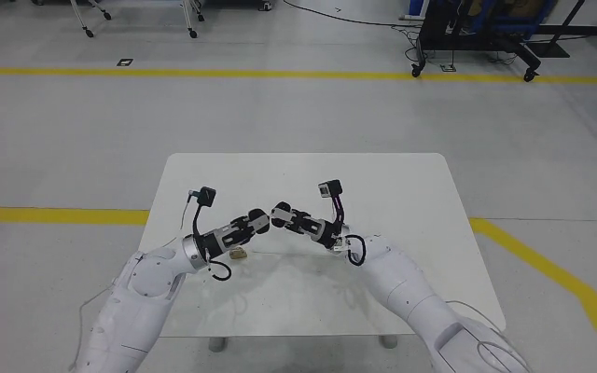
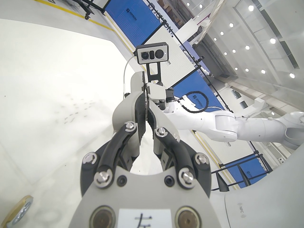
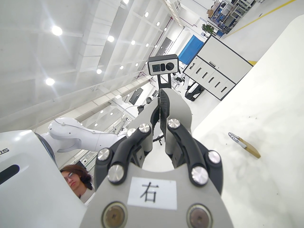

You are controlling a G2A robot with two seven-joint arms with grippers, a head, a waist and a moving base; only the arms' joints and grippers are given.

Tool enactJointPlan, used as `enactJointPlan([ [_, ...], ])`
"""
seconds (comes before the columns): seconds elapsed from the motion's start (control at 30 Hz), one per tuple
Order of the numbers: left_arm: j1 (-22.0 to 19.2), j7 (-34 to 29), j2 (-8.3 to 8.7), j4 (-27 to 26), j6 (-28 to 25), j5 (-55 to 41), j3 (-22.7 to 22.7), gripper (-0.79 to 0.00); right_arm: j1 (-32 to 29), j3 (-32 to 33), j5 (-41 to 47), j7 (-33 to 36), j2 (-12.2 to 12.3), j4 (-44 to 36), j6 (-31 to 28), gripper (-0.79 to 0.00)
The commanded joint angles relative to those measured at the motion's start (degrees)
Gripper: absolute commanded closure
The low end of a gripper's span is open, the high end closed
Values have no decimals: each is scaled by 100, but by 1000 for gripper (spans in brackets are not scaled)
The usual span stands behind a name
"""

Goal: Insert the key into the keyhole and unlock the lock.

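**Padlock loose on the table, both claws shut and tip to tip above it.**

The brass padlock [image 1: 239, 252] lies flat on the white table [image 1: 401, 186], left of its middle and just below the left wrist, with neither claw touching it. I cannot make out a key anywhere, nor the keyhole. The left gripper [image 1: 258, 222] and right gripper [image 1: 284, 216] meet nose to nose over the table's centre, each with its fingers pressed together; whether a key sits between them cannot be told. The work seems to be at the key-handling stage, before insertion. Next, one claw would have to steady the padlock with its keyhole exposed while the other lines the key up. Both arms bend inward from the near corners, forearms held well above the table.
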Motion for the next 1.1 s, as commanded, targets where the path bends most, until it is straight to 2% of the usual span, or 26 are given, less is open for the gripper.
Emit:
enactJointPlan([
  [0.0, -1, 11, 5, 1, 13, -2, 6, 0, -5, 21, -36, 0, -7, 9, 0, 0],
  [0.03, -4, 17, 8, 6, 22, -5, 4, 0, -5, 26, -54, 0, -11, 14, 0, 0],
  [0.07, -7, 27, 10, 9, 27, -8, 0, 0, -4, 30, -67, 0, -15, 18, 0, -77],
  [0.13, -9, 55, 14, 17, 54, -61, -11, 0, 6, 51, -78, 0, -22, 64, 0, -785],
  [0.3, 18, 235, 28, -2, -121, -78, -86, 0, 19, 69, -64, 0, -31, 95, 0, -785],
  [0.77, 43, 215, 29, -18, -85, -181, -75, 0, 19, 69, -64, 0, -31, 95, 0, -785],
  [0.87, 68, 314, 42, -164, 10, 314, -92, 0, 28, 77, -132, -26, -24, 110, 20, -785],
  [0.9, 106, 379, 46, -230, 53, 483, -92, 0, 50, 69, -357, -35, -5, 77, 176, -785],
  [0.97, 164, 348, 54, -308, 97, 581, -63, 0, 14, 144, -57, 319, 54, -211, 602, -785],
  [1.07, 205, 0, 88, -312, 203, 549, -53, 0, 12, 471, -210, 905, 278, -398, 905, -785],
])
